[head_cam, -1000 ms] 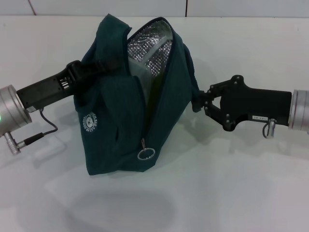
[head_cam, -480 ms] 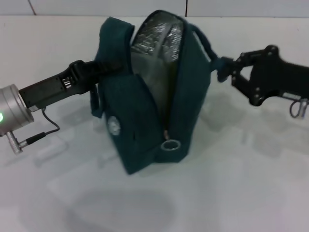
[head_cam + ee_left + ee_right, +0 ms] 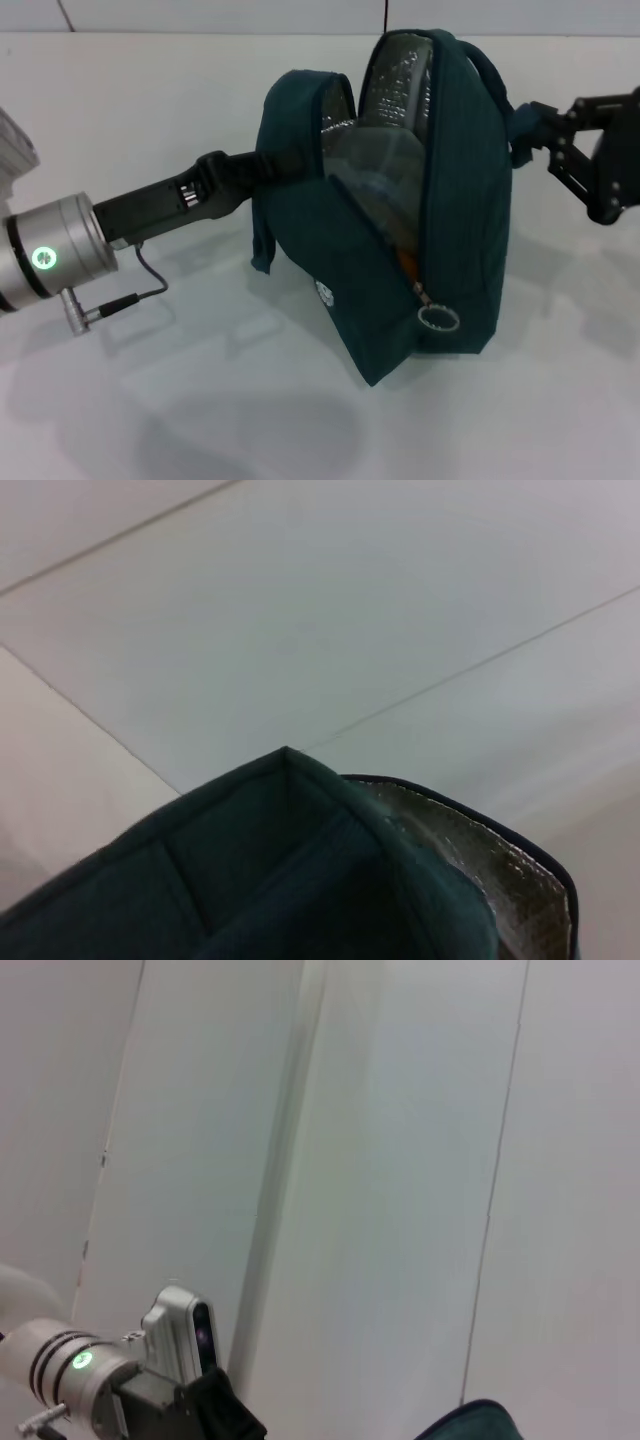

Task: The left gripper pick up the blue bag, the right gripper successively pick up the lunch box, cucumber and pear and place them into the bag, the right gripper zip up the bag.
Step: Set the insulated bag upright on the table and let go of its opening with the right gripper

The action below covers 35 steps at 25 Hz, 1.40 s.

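Left pincer (image 3: 262, 168) grips the near-left upper edge of the blue bag (image 3: 455, 200), its fingers closed on the fabric where a strap hangs down; the black arm runs back to a silver wrist with a green light. Right pincer (image 3: 522, 135), coming in from the far right, is out to the right of the bag, pinching the end of a loop handle there (its fingertips are partly hidden behind the cloth). Between the two, the bag hangs lifted above the white desk (image 3: 200, 400), tilted, its shadow lying on the surface beneath. The mouth gapes upward, showing silver foil lining and a clear plastic surface inside, with a bit of orange by the zipper line. The ring zipper pull (image 3: 438, 319) dangles at the lower front corner, and a small white logo shows on the front panel.
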Motion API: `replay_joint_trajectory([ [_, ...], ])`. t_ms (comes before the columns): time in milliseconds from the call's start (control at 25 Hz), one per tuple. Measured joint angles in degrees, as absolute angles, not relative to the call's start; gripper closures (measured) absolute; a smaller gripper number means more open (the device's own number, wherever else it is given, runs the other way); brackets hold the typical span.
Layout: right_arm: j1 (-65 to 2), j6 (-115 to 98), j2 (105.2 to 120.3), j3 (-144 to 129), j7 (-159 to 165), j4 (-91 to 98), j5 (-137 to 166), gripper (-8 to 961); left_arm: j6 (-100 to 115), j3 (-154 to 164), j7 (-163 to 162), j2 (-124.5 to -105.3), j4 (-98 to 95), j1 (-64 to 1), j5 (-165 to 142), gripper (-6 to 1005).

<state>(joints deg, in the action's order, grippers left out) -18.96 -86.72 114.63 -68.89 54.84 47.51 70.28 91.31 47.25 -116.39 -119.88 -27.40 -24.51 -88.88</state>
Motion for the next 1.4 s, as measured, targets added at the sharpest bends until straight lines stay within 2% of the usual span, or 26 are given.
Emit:
replay_joint_trajectory([
  [920, -18.4, -91.5, 114.87, -68.3, 55.0, 43.6, 75.1, 886, 90.4, 47.5, -114.6, -119.61, -26.5, -22.7, -89.8, 952],
  [1400, -14.6, -93.8, 114.68, -66.6, 53.7, 43.5, 75.0, 883, 90.5, 48.0, -114.6, -119.71, -26.4, -22.1, -89.8, 952],
])
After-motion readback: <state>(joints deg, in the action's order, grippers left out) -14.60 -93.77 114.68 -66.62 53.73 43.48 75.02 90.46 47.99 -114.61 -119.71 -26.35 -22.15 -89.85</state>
